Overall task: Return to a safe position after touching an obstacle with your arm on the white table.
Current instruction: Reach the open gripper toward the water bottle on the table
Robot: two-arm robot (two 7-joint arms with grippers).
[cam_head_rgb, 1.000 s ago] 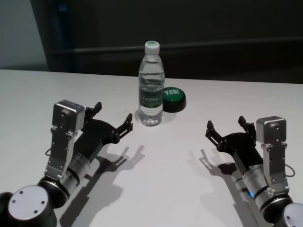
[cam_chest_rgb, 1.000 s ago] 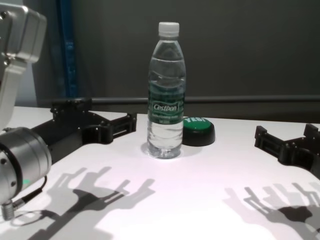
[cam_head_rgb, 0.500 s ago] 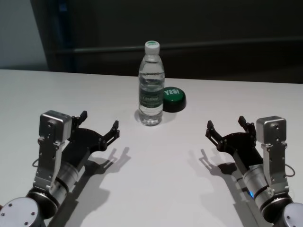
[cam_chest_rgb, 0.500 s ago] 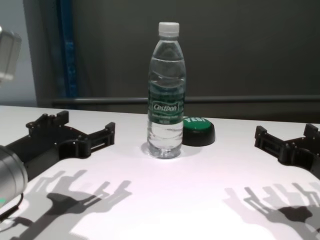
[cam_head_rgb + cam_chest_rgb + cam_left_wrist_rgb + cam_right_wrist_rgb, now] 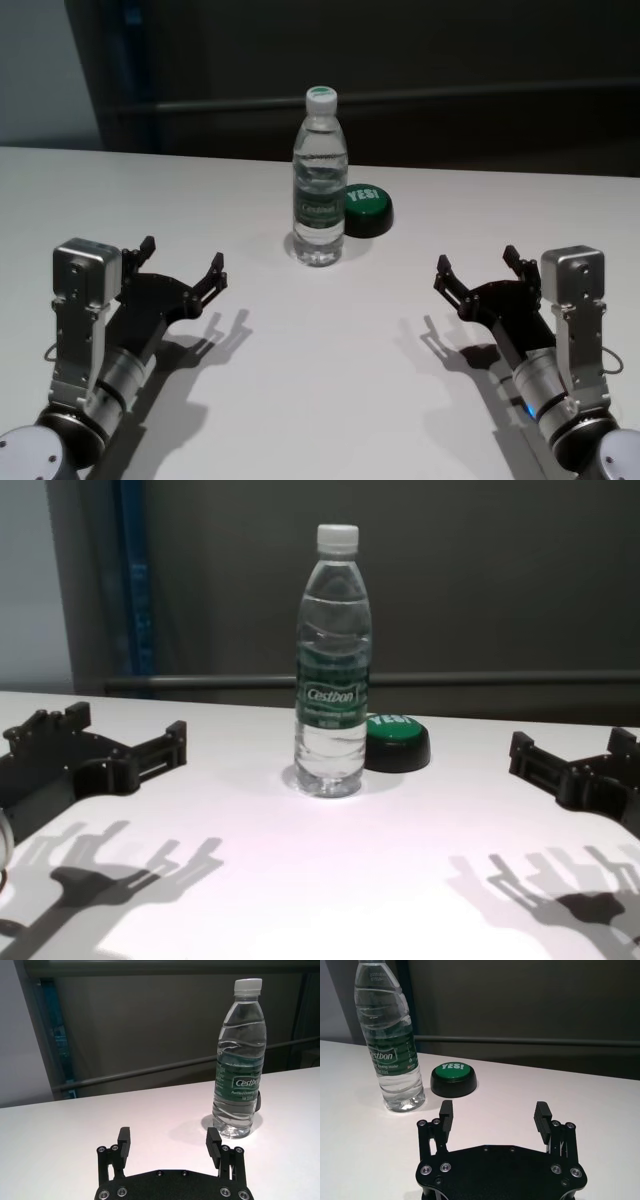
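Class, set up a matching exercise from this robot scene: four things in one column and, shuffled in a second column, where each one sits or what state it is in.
Things:
1. clear plastic water bottle with white cap
2. low round green button on black base
3. left gripper
4. right gripper

Places/states:
A. open, on the robot's right
B. upright, mid-table
C. open, left of the bottle, apart from it
D. just right of the bottle

Pairs: 1-B, 2-D, 3-C, 4-A
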